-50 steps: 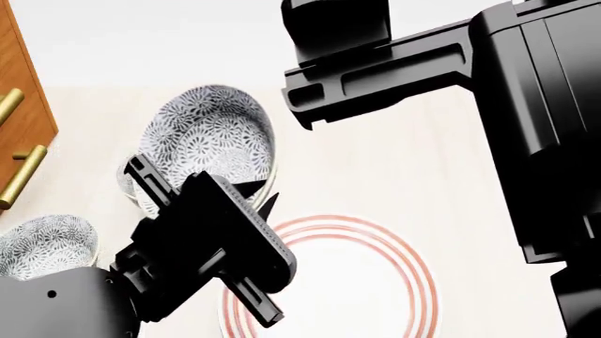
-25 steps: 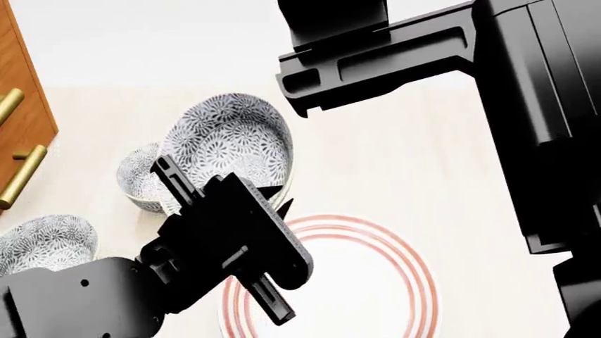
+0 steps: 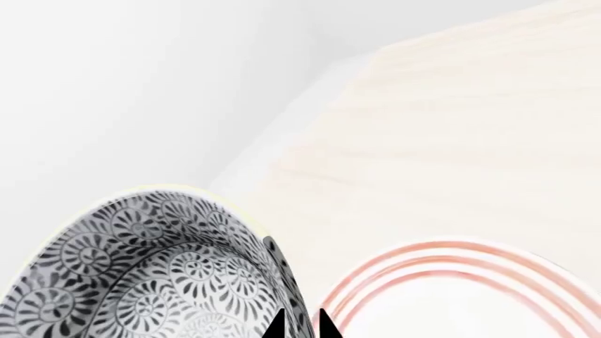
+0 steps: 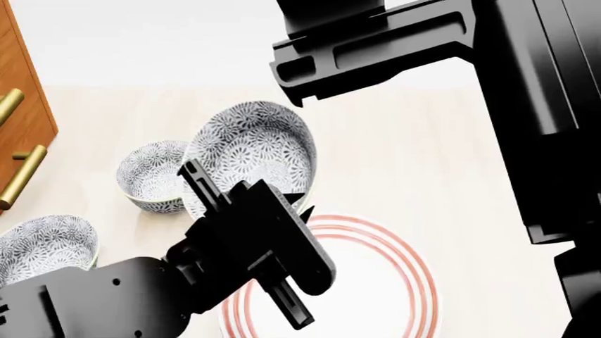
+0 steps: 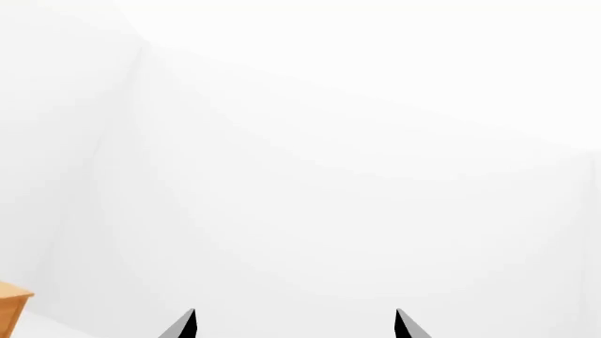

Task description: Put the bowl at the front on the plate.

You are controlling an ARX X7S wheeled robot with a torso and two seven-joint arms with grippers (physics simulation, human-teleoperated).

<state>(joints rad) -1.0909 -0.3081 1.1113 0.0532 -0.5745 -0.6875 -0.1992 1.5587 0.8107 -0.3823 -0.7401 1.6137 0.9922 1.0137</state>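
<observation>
The left gripper [image 4: 293,203] has its fingers pinched on the rim of the small deep white floral-patterned ceramic bowl [image 4: 252,151], holding it tilted above the desk beside the wide red-ringed white plate [image 4: 390,282], ready for placing. The right gripper's [image 5: 294,325] fingers stand apart, empty.

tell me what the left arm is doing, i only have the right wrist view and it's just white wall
Observer: The left gripper is shut on the bowl's rim, holding it tilted above the table.
Operator: plate nearby
Observer: Yes, the plate lies just beside the held bowl, partly under the left arm in the head view.
Operator: other bowls in the way
Observer: Two more bowls stand on the table, the middle bowl and the near bowl, both off the plate.
</observation>
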